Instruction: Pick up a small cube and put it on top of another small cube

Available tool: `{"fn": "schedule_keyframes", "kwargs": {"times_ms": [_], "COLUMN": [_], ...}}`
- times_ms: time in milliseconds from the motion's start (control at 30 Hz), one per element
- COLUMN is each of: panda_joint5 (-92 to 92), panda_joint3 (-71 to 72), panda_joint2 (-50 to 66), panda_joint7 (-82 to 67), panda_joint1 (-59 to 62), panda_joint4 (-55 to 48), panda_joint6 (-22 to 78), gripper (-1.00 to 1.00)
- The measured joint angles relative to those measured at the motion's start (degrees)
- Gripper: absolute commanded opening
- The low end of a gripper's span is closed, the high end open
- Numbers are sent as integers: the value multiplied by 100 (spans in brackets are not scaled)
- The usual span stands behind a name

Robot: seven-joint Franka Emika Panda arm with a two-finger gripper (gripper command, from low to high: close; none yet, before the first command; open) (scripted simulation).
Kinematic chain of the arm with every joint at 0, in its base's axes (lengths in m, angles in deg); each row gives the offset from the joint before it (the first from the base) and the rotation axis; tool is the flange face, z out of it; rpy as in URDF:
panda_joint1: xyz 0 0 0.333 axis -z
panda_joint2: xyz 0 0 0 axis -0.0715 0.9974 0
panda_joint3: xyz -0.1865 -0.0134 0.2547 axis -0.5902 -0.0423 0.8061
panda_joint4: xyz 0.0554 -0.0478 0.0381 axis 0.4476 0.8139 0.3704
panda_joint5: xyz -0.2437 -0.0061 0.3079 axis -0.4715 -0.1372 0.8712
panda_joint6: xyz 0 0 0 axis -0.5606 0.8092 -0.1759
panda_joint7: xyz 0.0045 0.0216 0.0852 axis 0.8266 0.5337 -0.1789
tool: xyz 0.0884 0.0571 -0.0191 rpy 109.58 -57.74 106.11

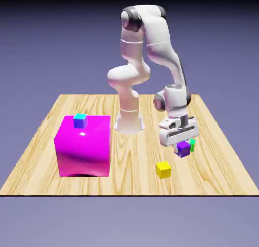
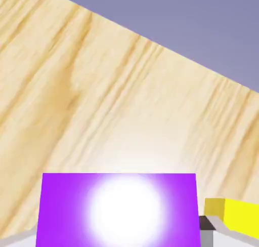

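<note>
Purple cube (image 2: pixel 119 210) square in the claw (image 2: pixel 120 238), edge level across hand view

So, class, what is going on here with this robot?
A white robot arm has its tool closed on a small purple cube. The small green cube shows partly behind it in the exterior view, and the purple one is not stacked on it. A yellow cube sits nearby on the wooden table.

arm: arched high, forearm sloping down | wrist: low | fingers (image 2: pixel 206 237): pointing down, closed in a grip
</note>
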Motion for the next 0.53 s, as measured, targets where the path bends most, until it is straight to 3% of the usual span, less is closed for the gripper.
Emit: {"fn": "schedule_keyframes", "kwargs": {"times_ms": [200,433,467,533], "panda_joint5": [-275,303,358,365], "panda_joint3": [160,373,393,393], "panda_joint2": [-477,975,1113,1113], "panda_joint7": [101,-384,-430,-436], "panda_joint1": [788,887,895,894], "panda_joint4": [249,-172,-212,-212], "panda_joint6": [228,-809,-908,-909], "gripper": [-100,-100,100,100]}}
